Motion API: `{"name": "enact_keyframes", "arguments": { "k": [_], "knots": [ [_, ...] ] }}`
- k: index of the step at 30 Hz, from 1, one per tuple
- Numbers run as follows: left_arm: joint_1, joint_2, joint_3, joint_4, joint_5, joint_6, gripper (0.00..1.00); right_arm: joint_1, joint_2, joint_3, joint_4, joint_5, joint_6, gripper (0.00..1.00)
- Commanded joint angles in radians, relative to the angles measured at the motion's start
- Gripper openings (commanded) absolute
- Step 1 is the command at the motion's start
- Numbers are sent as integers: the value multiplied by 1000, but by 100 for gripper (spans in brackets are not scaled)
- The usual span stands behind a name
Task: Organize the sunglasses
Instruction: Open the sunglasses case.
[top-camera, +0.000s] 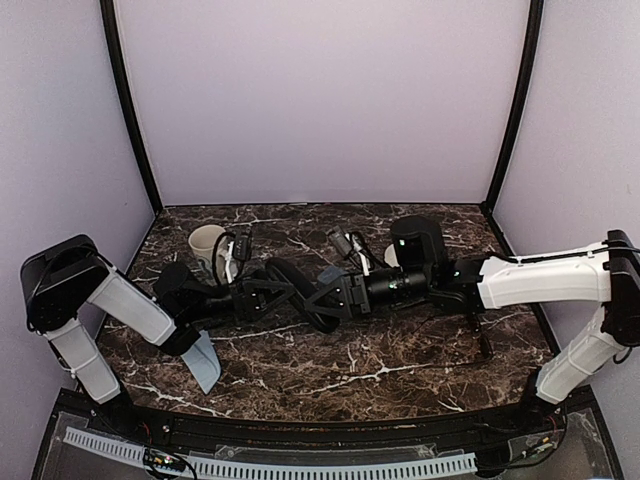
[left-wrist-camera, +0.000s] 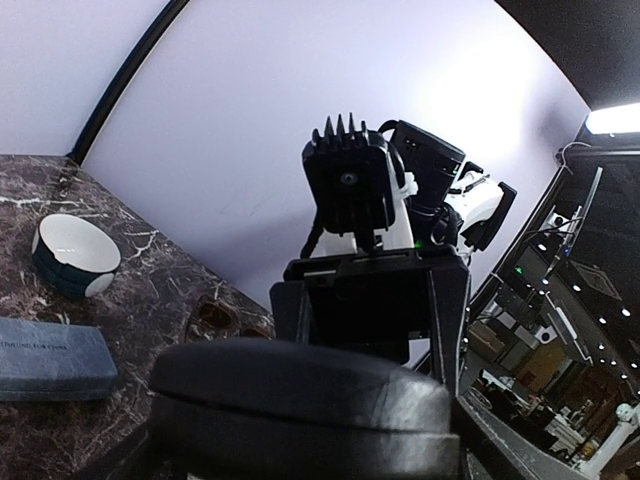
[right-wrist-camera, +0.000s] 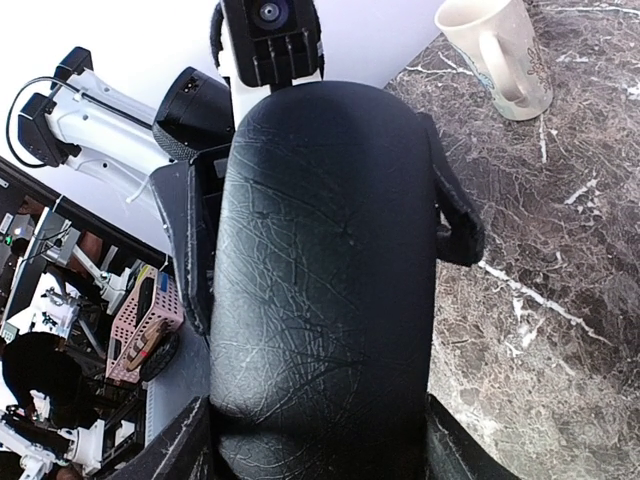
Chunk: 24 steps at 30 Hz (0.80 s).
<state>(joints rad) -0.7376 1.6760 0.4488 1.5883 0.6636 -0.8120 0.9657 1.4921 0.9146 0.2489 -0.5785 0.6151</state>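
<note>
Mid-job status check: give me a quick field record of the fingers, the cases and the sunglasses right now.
left fingers: open, straddling one end of the black case
right fingers: shut on the other end of the black case
black case: looks closed
blue-grey case: closed, lying on the table
sunglasses: one pair partly seen on the table; second pair not made out
mug: upright, clear of both arms

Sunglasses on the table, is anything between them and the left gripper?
Yes. The case, held by the right gripper, sits between the open fingers of the left gripper, with the sunglasses beyond it.
</note>
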Motion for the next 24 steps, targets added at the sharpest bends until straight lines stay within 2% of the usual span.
{"name": "enact_keyframes", "arguments": {
  "k": [1,17,24],
  "knots": [
    [5,9,6,131,53,-40,88,-21,-32,42,50,-1,-12,49],
    [5,-2,25,96,103,-9,75,-33,-21,49,74,-44,9,49],
    [5,-7,34,89,108,-3,75,-33,-19,37,85,-53,18,49]
  ]
}}
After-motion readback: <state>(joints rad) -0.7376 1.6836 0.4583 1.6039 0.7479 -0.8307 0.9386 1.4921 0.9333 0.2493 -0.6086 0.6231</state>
